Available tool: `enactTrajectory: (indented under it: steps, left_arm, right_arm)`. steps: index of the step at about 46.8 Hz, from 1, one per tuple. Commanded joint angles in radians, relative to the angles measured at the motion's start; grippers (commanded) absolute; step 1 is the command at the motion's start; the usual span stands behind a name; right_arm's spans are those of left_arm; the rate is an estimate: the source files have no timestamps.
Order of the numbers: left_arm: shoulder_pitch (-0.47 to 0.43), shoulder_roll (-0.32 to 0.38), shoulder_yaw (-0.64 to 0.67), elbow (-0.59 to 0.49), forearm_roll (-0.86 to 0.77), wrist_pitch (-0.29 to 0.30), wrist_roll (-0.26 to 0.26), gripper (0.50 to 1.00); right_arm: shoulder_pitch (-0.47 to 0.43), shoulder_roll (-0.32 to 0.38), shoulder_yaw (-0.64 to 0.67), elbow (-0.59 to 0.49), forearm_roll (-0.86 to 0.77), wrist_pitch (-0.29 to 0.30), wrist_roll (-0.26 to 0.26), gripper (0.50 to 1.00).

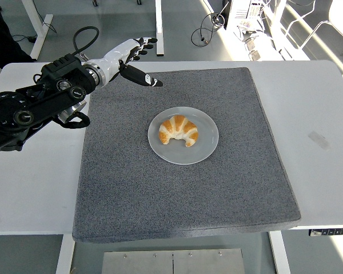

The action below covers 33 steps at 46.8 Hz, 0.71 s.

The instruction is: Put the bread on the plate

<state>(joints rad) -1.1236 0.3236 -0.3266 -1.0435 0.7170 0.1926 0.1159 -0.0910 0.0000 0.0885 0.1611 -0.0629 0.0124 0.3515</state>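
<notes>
Up at the mat's far left corner, the left hand (131,57) hangs above the table (34,188) with its fingers (143,77) spread and nothing in them. One dark finger points out over the grey mat (160,200), while the others fan toward the table's far edge. Its white palm joins a black wrist, and a black cable (83,35) loops up behind that wrist. The left arm (28,111) runs back from there to the picture's left edge, over the bare white table beside the mat.

The hand is well apart from the bread (179,130). The bread is a golden croissant, lying on the plate (208,142) a little toward the plate's far left, its curved back facing away from the camera and its two tips pointing near. It rests wholly inside the rim. The plate is round and pale, and it sits flat near the middle of the mat.

The mat covers most of the table's centre, and white tabletop shows on both sides of it. Beyond the far edge, table legs (158,25) and cables (208,25) stand on a grey floor.
</notes>
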Motion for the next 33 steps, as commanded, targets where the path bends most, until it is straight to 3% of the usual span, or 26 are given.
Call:
enactTrajectory:
  steps: [1, 12, 22, 33]
  left_arm:
    - [0.047, 0.018, -0.064, 0.0, -0.028, 0.018, -0.024, 0.961]
    - [0.199, 0.02, -0.281, 0.045, -0.09, 0.038, -0.148, 0.942]
    - [0.215, 0.014, -0.325, 0.079, -0.223, 0.036, -0.225, 0.942]
    - [0.222, -0.061, -0.371, 0.189, -0.309, 0.028, -0.295, 0.942]
  right_arm:
    - [0.0, 0.0, 0.001, 0.0, 0.0, 0.0, 0.0, 1.0]
    - [0.0, 0.0, 0.001, 0.0, 0.0, 0.0, 0.0, 1.0]
    - [0.0, 0.0, 0.001, 0.0, 0.0, 0.0, 0.0, 1.0]
    - [0.0, 0.0, 0.001, 0.0, 0.0, 0.0, 0.0, 1.0]
